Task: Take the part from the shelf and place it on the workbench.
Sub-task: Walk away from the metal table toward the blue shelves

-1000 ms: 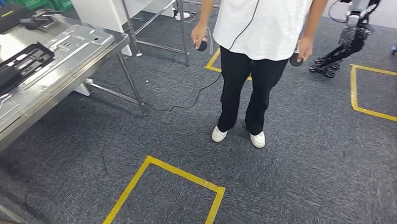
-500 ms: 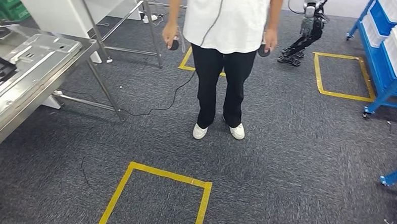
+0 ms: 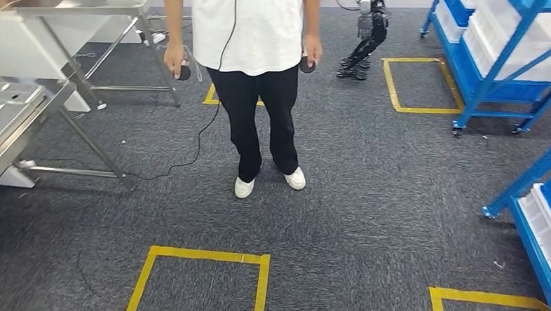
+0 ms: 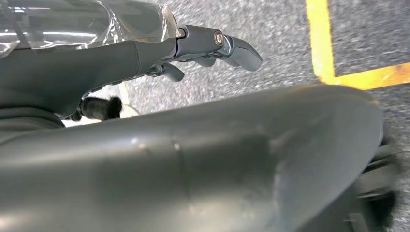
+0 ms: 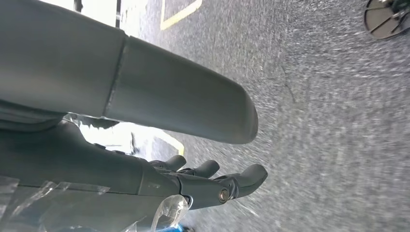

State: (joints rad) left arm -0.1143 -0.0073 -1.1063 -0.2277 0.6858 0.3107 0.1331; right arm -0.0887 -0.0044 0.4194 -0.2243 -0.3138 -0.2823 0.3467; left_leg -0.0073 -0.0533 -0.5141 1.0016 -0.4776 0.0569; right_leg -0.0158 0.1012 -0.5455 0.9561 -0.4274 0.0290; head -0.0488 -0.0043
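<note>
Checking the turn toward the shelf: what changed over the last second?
The camera swung right: the steel workbench slid almost out at the left, and blue shelves came in at the right. The person stands in place, controllers in hand. Left hand and right hand hang with nothing in them.

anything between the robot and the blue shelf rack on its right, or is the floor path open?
Nothing visible blocks it. The blue shelf stands to the right across open carpet. The person stands ahead, left of that path. Both hands hang empty: left hand, right hand.

I count one person (image 3: 254, 51), two blue shelves (image 3: 489, 41) on the right, two metal tables (image 3: 19, 124) on the left, four taped yellow floor squares (image 3: 194, 285).
</note>
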